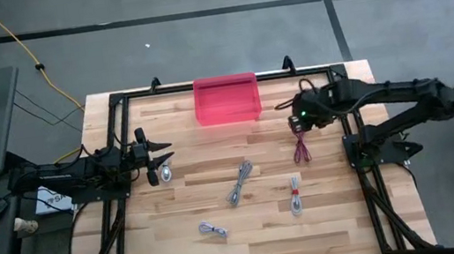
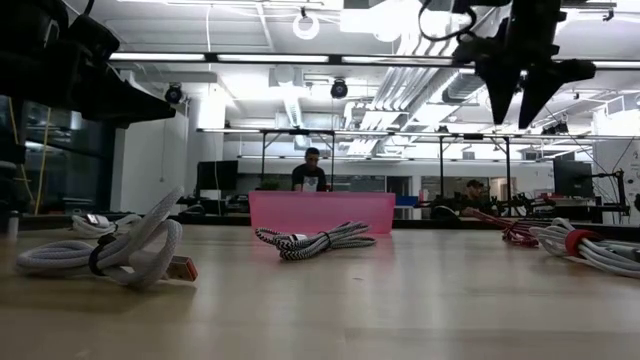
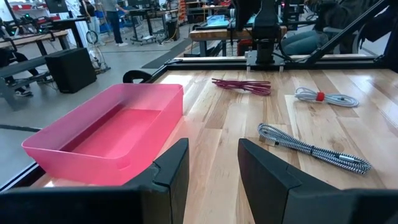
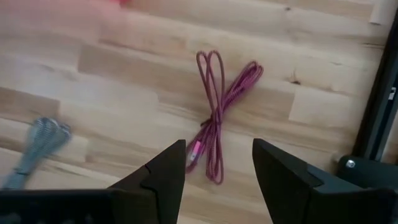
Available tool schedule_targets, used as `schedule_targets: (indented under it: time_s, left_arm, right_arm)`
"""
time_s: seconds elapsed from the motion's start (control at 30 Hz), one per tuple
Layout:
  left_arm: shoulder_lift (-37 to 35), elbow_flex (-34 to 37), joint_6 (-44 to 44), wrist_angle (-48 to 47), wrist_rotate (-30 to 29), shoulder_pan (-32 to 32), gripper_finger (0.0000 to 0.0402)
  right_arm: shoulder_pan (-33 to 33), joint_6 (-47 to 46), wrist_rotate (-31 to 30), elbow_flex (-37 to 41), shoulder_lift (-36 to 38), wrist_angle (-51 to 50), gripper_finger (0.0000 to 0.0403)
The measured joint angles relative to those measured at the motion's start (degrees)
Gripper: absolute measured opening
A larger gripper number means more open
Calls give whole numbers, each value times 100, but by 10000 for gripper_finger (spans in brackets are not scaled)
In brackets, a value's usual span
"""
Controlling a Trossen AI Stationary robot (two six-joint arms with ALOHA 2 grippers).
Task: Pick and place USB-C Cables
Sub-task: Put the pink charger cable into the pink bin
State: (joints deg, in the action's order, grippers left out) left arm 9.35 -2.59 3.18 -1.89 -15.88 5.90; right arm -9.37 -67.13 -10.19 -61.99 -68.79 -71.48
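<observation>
Five bundled cables lie flat on the wooden table. A dark red cable [image 1: 302, 148] [image 4: 217, 112] is near the right edge. A black-and-white braided cable [image 1: 239, 183] [image 3: 314, 148] lies mid-table, and a grey cable with a red tie [image 1: 295, 196] [image 3: 326, 98] lies right of it. A small grey cable [image 1: 213, 229] [image 2: 110, 250] is toward the near edge. My right gripper [image 1: 302, 121] [image 4: 217, 165] hovers open above the dark red cable, fingers pointing down and well clear of it [image 2: 530, 85]. My left gripper [image 1: 156, 159] [image 3: 214, 168] waits open at the table's left side.
A pink translucent bin [image 1: 227, 98] [image 3: 118, 134] stands at the middle of the far edge. A black metal frame [image 1: 349, 141] runs along the table's sides. A yellow cord [image 1: 20, 49] lies on the floor beyond the table. People sit at desks in the room behind.
</observation>
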Motion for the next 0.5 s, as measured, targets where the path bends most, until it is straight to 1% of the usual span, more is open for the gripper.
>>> schedule_targets:
  time_s: [0.17, 0.33, 0.5]
  left_arm:
    - [0, 0, -2, 0, 0, 1, 118]
    - [1, 0, 0, -14, 0, 1, 118]
    - [0, 0, -4, -20, 0, 1, 118]
  right_arm:
    - [272, -13, -56, 29, -542, 57, 177]
    - [495, -4, 9, 663, -827, 922, 177]
    - [574, -188, -223, 1089, -842, 1099, 177]
